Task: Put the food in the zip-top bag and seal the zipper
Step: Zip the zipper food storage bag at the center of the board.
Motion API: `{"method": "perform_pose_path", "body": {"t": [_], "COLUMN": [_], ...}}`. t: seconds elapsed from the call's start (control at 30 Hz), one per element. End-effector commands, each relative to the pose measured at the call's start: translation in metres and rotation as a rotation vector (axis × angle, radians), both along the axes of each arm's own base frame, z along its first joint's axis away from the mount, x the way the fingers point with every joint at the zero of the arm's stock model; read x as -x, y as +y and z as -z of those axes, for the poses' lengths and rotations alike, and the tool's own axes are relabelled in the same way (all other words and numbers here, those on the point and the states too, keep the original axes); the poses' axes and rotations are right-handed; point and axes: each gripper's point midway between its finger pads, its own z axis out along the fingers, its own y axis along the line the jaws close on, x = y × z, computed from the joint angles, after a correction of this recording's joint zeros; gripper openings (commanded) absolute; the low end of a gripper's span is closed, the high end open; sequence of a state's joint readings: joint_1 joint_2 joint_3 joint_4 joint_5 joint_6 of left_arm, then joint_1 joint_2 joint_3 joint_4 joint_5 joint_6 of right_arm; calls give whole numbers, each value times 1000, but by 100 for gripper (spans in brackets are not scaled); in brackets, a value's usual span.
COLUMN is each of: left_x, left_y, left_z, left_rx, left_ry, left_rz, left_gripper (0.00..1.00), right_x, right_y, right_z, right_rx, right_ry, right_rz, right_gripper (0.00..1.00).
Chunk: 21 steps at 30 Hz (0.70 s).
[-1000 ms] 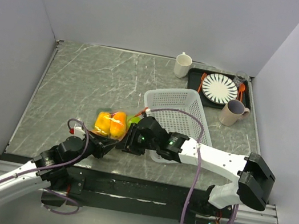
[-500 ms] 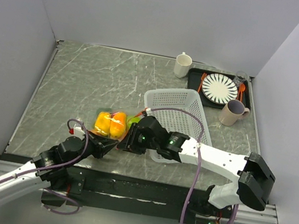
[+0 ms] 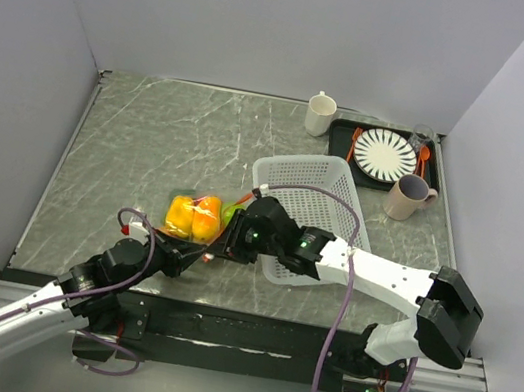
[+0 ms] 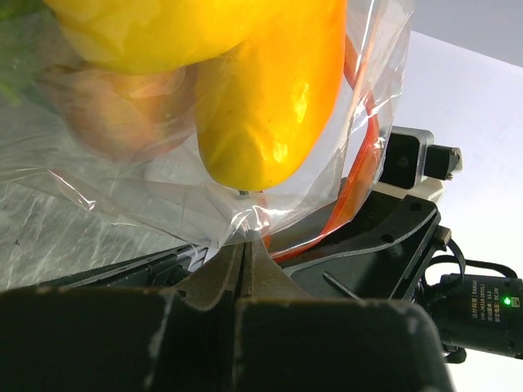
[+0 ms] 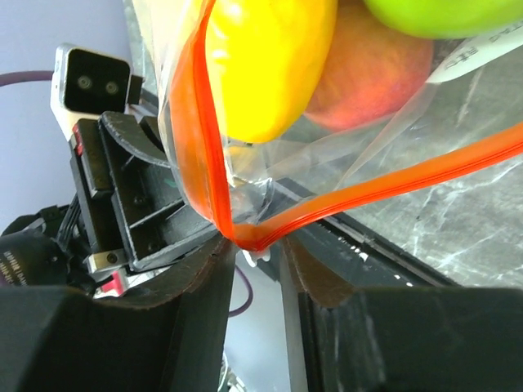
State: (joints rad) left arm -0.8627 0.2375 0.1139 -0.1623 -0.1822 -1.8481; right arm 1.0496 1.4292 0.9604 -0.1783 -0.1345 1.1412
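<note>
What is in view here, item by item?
zip-top bag: one, clear, near-left table
zipper: one, orange-red, bag's mouth
yellow pepper: one, yellow, in bag
orange piece: one, orange, in bag
green apple: one, green, in bag
peach: one, pink-orange, in bag
basket: one, white mesh, right of bag
white mug: one, white, far edge
pink mug: one, dusty pink, beside tray
tray: one, black, far right corner
plate: one, white with dark stripes, on tray
utensils: two, orange, on tray
left gripper: one, black, shut on bag's edge
right gripper: one, black, jaws astride zipper
</note>
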Motion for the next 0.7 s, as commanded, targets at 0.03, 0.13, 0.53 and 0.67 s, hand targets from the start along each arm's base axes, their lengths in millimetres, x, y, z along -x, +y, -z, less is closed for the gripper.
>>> {"method": "perform_pose_path", "body": {"t": [0.03,0.13,0.53,0.67], "left_x": [-3,-4,-3,-3], "left_y": [-1,-1,0,0], "left_z": [-13,-12,-11,-10], "left_rx": [37,41,47,43], "left_ry": [-22,-21,-16,-14], "left_rz": [-14,-15,-19,-17], "left_gripper": [1,1,1,1], "right_x": [3,5,5,5], "right_y": [9,7,11,9], "right_z": [-12,-11,-13,-16], "right_rx": [-91,-88,-96,-99], "right_ry": [16,17,10,3], "right_rz": [-11,-11,-23,-23], "right_gripper": [34,34,8,0]}}
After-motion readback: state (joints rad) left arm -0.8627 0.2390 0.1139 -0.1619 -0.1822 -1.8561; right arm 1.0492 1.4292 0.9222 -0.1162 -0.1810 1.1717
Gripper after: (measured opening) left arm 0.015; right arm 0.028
